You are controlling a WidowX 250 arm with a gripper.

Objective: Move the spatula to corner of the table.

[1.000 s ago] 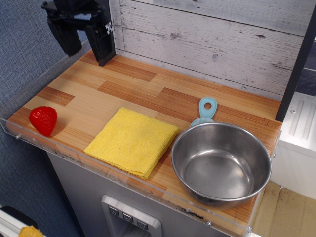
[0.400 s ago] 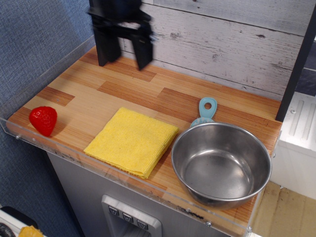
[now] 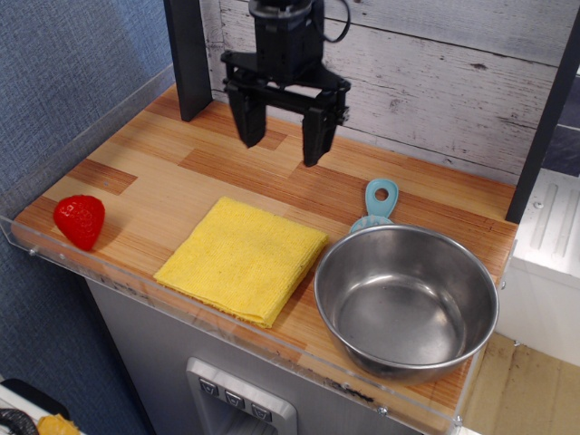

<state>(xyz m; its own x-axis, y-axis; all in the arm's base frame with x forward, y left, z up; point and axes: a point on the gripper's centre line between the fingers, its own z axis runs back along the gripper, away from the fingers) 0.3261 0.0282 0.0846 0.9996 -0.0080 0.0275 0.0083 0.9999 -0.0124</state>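
Observation.image is showing my gripper (image 3: 283, 149) hanging spread apart and empty over the back of the desk (image 3: 163, 172), so the light-blue spatula (image 3: 376, 205) is not yet grasped. It is lying beside the steel bowl (image 3: 406, 301), head tucked behind the rim. The yellow cloth (image 3: 243, 258) and red strawberry (image 3: 80, 220) are sitting well clear.
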